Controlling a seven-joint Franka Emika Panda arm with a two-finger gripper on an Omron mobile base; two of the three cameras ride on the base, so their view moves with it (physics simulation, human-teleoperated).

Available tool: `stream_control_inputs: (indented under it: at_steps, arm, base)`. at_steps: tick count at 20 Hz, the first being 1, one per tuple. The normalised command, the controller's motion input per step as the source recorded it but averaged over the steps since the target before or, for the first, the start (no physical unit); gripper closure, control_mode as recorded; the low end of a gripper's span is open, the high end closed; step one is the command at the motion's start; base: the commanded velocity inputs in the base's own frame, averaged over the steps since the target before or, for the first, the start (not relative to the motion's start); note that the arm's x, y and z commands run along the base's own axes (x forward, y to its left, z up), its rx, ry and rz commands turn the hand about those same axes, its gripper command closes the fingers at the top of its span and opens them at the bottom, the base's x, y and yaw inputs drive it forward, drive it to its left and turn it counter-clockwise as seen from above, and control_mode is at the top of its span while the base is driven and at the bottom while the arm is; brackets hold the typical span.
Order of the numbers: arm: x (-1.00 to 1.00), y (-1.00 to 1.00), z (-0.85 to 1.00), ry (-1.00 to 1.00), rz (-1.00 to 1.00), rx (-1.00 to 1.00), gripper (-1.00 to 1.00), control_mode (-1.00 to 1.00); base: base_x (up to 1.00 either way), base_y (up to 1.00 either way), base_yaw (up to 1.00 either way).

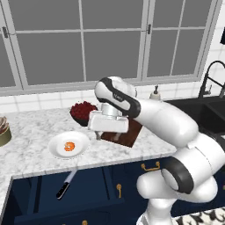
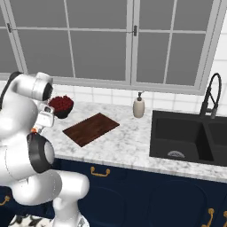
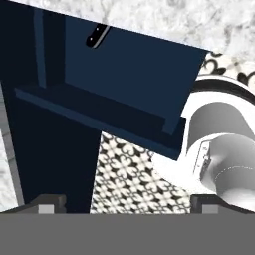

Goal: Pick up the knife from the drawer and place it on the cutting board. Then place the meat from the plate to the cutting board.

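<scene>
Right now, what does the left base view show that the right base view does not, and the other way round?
Left base view alone: the open drawer with the knife inside, and the plate holding the meat. Right base view alone: the full sink basin. Both share the cutting board, the bowl of berries, the soap bottle and the faucet.

Grey-paned windows [image 2: 128,40] above marble counter [image 2: 128,146], black sink [image 2: 190,137].

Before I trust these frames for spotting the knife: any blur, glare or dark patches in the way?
Left base view: sharp, evenly lit, knife plain in the open drawer. Right base view: sharp, no glare on the cutting board. Hand view: tilted, drawer interior dark, just the knife's handle visible.
</scene>
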Motion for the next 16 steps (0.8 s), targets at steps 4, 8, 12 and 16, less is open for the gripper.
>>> stream_control_inputs:
  at_steps: [4, 8, 12, 16]
  arm:
    - [-0.22, 0.94, -0.19, 0.12, 0.00, -0.09, -1.00, -1.00]
    - [0.01, 0.52, -0.54, 0.02, 0.00, -0.15, -1.00, -1.00]
    - [0.01, 0.75, -0.80, 0.00, 0.00, -0.28, -1.00, -1.00]
    - [-0.06, 0.42, -0.69, -0.02, -0.01, -0.21, -1.00, -1.00]
  base:
    - [0.00, 0.00, 0.00]
    - [0.00, 0.00, 0.00]
    - [0.00, 0.00, 0.00]
    - [0.00, 0.00, 0.00]
